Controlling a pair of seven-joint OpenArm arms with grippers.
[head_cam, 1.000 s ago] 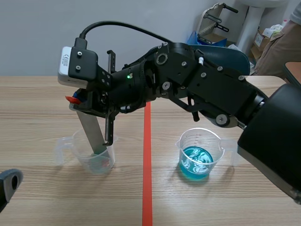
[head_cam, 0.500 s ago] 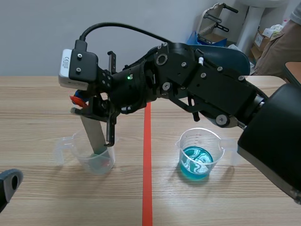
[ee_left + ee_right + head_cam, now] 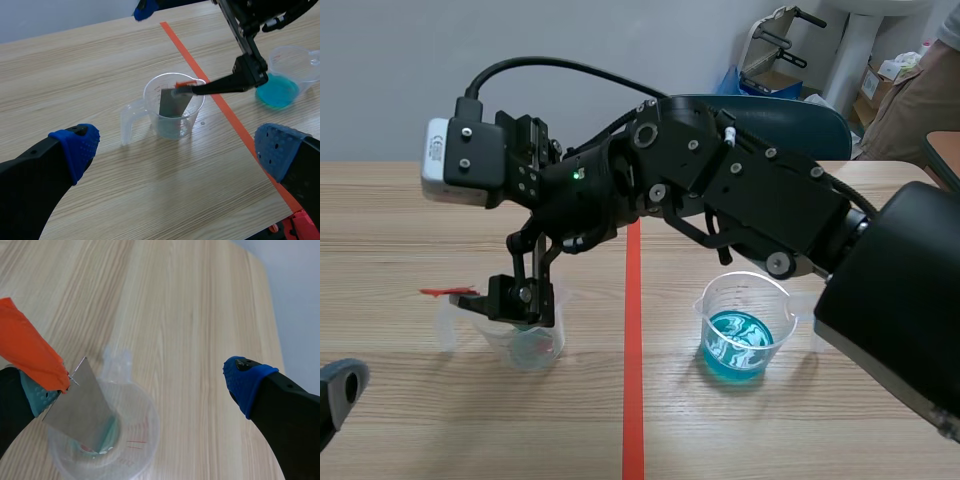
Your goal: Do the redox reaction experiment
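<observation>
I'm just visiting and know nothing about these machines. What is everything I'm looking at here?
Table: one, light wood, under everything.
Tape line: one, orange-red, down the table's middle.
Left cup: one, clear plastic, left of the tape line.
Metal sheet: one, grey, leaning inside the left cup.
Orange tab: one, at the sheet's upper end.
Right cup: one, clear plastic, right of the tape line.
Liquid: blue, in the right cup.
Chair: one, dark teal, behind the table.
Person: one, beige clothing, partly seen, far right.
Right gripper: black, open, above the left cup.
Left gripper: black, blue pads, open, near the left cup.
</observation>
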